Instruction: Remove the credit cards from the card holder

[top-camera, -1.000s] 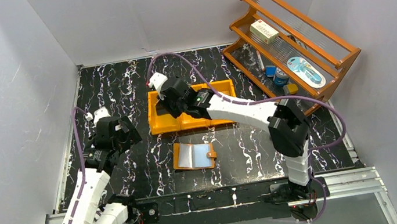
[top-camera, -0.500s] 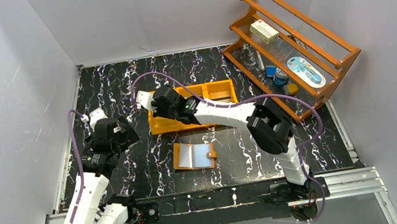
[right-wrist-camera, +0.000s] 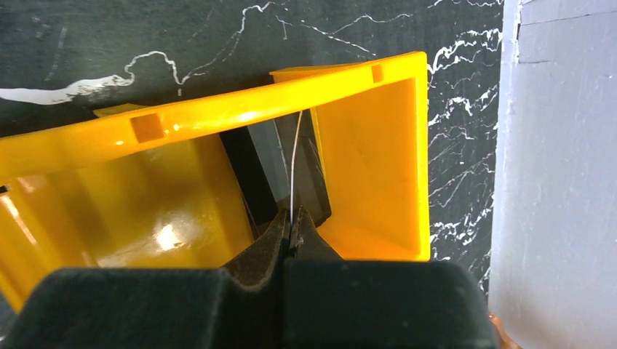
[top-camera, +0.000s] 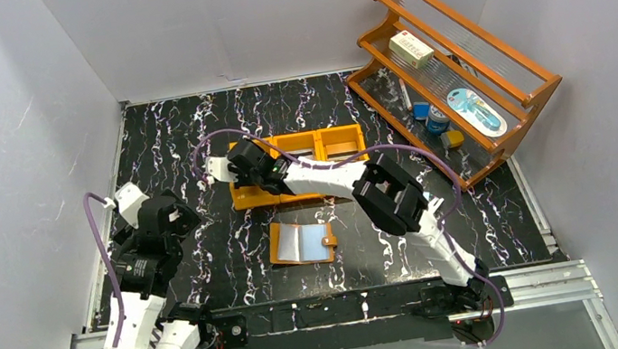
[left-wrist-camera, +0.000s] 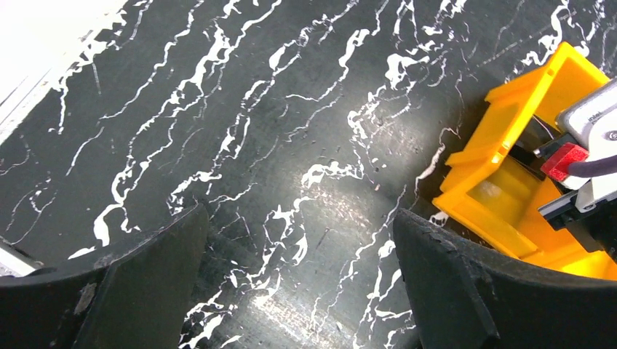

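right gripper (right-wrist-camera: pixel 292 231) pinched shut on credit card (right-wrist-camera: pixel 295 167) edge, inside orange bin (right-wrist-camera: pixel 218 109). Card looks thin, stiff, likely slick: hold it by the edge. left gripper (left-wrist-camera: pixel 298 243) wide open, empty.

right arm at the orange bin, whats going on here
The right gripper is shut on a thin credit card, held edge-on in the end compartment of the orange bin. The card holder lies open on the table, nearer the arms. The left gripper hangs open over the table beside the bin, holding nothing.
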`<state>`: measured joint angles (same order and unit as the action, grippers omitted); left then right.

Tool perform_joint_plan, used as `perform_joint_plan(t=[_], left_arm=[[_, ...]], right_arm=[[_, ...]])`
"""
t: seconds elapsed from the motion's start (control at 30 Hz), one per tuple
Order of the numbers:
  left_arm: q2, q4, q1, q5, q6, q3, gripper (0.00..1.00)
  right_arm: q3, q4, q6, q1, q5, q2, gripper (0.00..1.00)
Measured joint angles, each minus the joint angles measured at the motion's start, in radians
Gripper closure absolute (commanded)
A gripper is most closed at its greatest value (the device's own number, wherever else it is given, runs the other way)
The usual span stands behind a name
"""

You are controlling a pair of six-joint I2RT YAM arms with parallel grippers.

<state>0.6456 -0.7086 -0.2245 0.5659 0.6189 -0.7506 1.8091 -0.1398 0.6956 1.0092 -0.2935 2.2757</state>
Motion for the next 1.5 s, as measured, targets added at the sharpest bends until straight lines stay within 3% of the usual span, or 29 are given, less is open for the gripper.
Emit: perform_joint_plan(t=[0.43,0.7,1.1,1.23,1.5], left_arm=[[-0.013,-0.034,0.000,0.060,0.036,-0.002,0.02],[-0.013,-0.034,0.000,0.060,0.036,-0.002,0.02],[-0.012,-0.032,0.000,0.051,0.028,-0.002,0.02],[-0.012,-0.029,0.000,0.048,0.027,-0.002,0.02],[-0.008,-0.025,0.000,0.039,0.020,-0.002,0.02]], right_arm=[[0.048,0.002,0.105,0.000,-0.058,0.040,0.98],[0.047,0.042,0.120,-0.001,-0.083,0.075,0.78],[0.063,0.027,0.032,-0.008,-0.059,0.076,0.65],[0.064,0.021,0.008,-0.011,-0.051,0.076,0.55],[0.065,0.012,-0.062,-0.015,-0.043,0.076,0.43]])
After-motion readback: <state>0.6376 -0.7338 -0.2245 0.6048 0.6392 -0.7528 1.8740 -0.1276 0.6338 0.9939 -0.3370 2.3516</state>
